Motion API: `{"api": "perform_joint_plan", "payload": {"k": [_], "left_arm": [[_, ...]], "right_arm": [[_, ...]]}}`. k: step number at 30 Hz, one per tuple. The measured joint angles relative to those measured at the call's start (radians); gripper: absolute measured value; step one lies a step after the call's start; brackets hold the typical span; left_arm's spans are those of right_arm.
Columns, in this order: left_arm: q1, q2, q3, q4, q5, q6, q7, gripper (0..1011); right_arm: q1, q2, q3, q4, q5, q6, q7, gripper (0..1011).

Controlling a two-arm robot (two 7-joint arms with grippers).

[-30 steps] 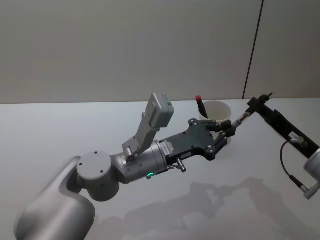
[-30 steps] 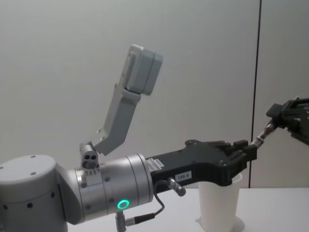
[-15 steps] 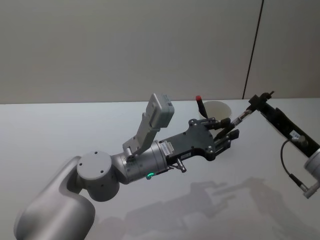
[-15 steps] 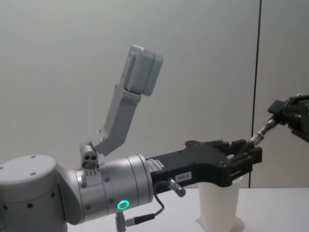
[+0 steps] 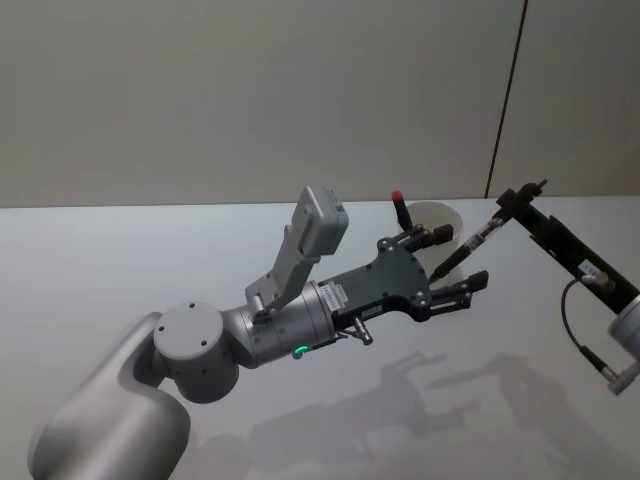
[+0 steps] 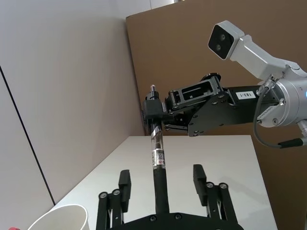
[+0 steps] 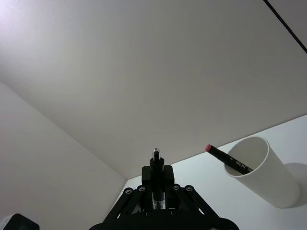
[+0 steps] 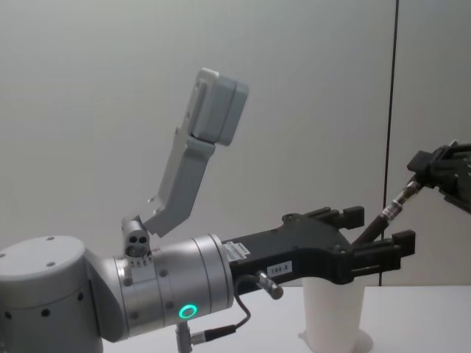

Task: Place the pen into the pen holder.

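Note:
A white paper cup, the pen holder [image 5: 436, 213] [image 8: 333, 316] [image 7: 261, 172], stands on the table. The pen [image 5: 398, 206] [image 7: 229, 160], black with a red tip, leans inside it, its top above the rim. My right gripper [image 5: 515, 203] [image 8: 441, 173] [image 6: 153, 105] is shut on the upper end of a second dark pen [image 5: 478, 238] [image 6: 157, 158] that slants down over the cup. My left gripper [image 5: 462, 257] [image 8: 379, 228] is open, one finger on each side of that pen's lower end, just above the cup.
The pale table [image 5: 150, 250] runs wide to the left and front of the cup. A plain wall with a dark vertical seam [image 5: 508, 100] stands behind. A brown cardboard panel [image 6: 216, 19] rises beyond the table's far side in the left wrist view.
My left gripper, shut on the second pen's lower end a second ago, has spread its fingers wide and let go. The right gripper still holds that pen in the same place.

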Motion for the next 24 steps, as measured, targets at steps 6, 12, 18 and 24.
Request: {"api": "perform_joint_plan", "payload": {"k": [6, 12, 18, 24], "left_arm": [[0.000, 0.000, 0.000, 0.000, 0.000, 0.000, 0.000, 945], [0.000, 0.000, 0.000, 0.000, -0.001, 0.000, 0.000, 1000], [0.000, 0.000, 0.000, 0.000, -0.001, 0.000, 0.000, 1000], [0.000, 0.000, 0.000, 0.000, 0.000, 0.000, 0.000, 1000]], "right_arm": [[0.010, 0.012, -0.003, 0.008, -0.038, -0.015, 0.018, 132], [0.025, 0.025, -0.004, 0.021, -0.079, -0.034, 0.042, 132], [0.047, 0.039, -0.003, 0.041, -0.128, -0.058, 0.071, 132], [0.080, 0.051, -0.003, 0.070, -0.185, -0.084, 0.109, 132]]}}
